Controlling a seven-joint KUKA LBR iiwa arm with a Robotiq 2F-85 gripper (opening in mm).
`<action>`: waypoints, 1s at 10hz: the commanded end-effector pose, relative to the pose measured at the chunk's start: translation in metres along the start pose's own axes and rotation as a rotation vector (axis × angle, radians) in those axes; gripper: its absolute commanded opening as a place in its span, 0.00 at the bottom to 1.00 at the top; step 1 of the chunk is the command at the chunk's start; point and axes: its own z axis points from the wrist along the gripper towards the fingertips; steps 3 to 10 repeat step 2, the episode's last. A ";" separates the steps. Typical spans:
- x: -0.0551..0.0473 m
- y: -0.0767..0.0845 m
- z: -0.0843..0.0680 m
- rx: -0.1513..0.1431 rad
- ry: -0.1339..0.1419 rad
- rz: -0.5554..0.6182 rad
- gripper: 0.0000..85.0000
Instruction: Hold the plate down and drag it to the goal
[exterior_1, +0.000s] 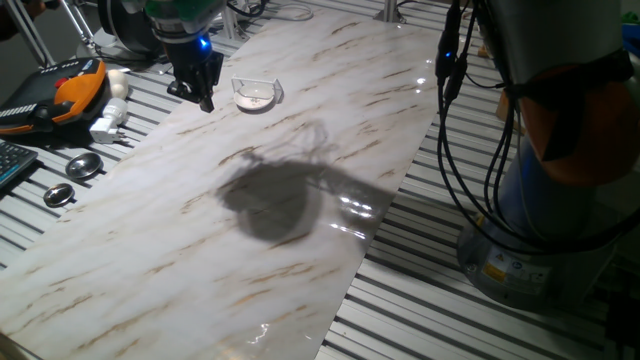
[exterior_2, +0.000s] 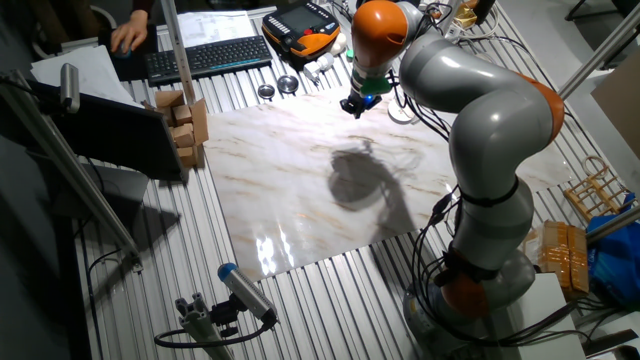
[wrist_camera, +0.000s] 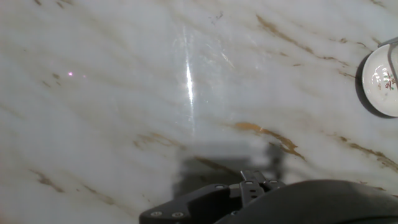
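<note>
The plate (exterior_1: 254, 96), a small white dish, lies at the far end of the marble slab (exterior_1: 300, 200), inside the clear plastic goal (exterior_1: 271, 86), whose low walls glint around it. My gripper (exterior_1: 206, 100) hangs just left of the plate, apart from it, with its black fingers drawn together and nothing between them. In the hand view the plate (wrist_camera: 380, 81) shows at the right edge with a thin goal wall (wrist_camera: 390, 59) crossing it. The gripper (wrist_camera: 252, 182) sits at the bottom over its own shadow. From the other fixed view, the gripper (exterior_2: 354, 108) is near the slab's far edge.
Two grey metal discs (exterior_1: 83, 166) (exterior_1: 58, 195), a white adapter (exterior_1: 110, 122), an orange and black pendant (exterior_1: 72, 92) and a keyboard (exterior_1: 8, 160) lie left of the slab. Black cables (exterior_1: 450, 70) hang at the right. Wooden blocks (exterior_2: 185, 125) stand beside the slab.
</note>
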 end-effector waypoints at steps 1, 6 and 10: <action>0.000 0.000 0.000 0.001 0.000 0.000 0.00; 0.000 0.000 0.000 0.001 0.000 0.000 0.00; 0.000 0.000 0.000 0.001 0.000 0.000 0.00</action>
